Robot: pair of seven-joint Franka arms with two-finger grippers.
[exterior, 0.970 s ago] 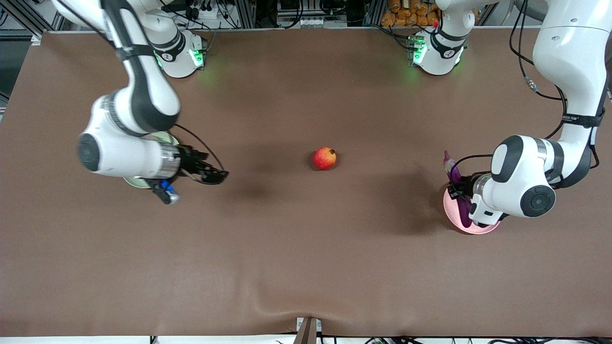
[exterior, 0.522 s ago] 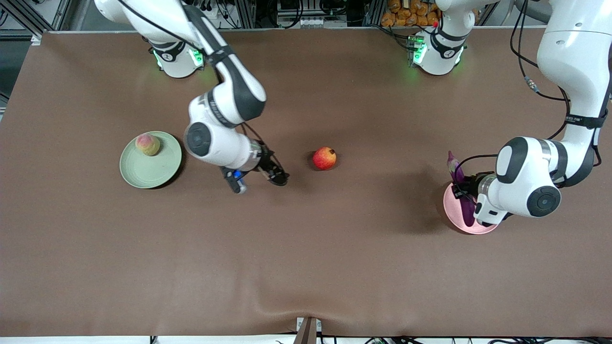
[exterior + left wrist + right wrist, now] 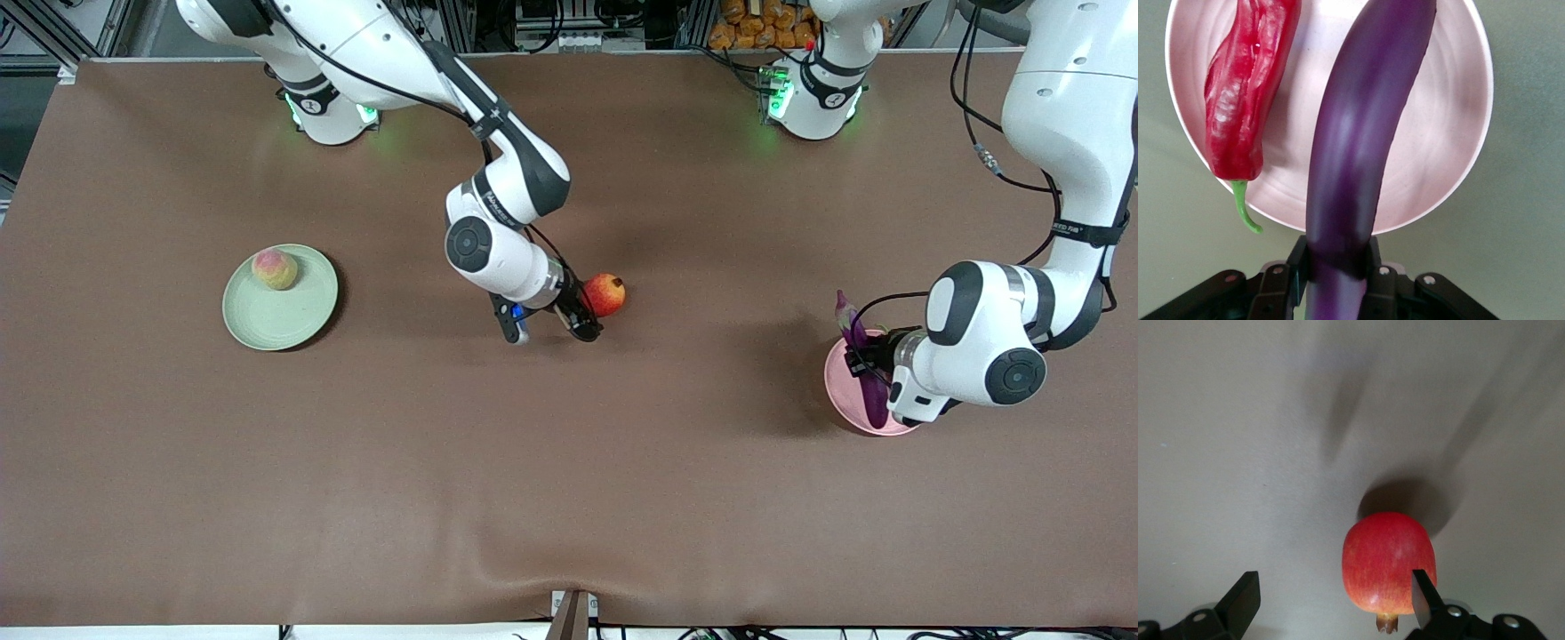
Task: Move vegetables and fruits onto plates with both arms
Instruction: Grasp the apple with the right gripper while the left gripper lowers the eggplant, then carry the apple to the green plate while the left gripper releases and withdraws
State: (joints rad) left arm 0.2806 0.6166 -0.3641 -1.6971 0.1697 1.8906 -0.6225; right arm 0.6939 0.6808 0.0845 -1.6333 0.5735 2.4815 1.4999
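My left gripper (image 3: 861, 363) (image 3: 1336, 263) is shut on the purple eggplant (image 3: 867, 382) (image 3: 1358, 140) and holds it over the pale pink plate (image 3: 840, 391) (image 3: 1451, 133). The red chili pepper (image 3: 1245, 93) lies on that plate beside the eggplant. My right gripper (image 3: 580, 322) (image 3: 1335, 597) is open well over the table above the red pomegranate (image 3: 605, 293) (image 3: 1388, 563), which sits at the table's middle, seen partly between the fingers close to one fingertip (image 3: 1421, 593). The yellowish peach (image 3: 274, 268) lies on the pale green plate (image 3: 283, 311) toward the right arm's end.
The brown table cloth (image 3: 569, 480) stretches wide and bare nearer the front camera. The two green-lit arm bases (image 3: 805, 93) stand along the edge farthest from that camera.
My right arm has swung from over the green plate across the table to the pomegranate, uncovering the peach on the plate. My left gripper has shifted slightly with the eggplant over the pink plate.
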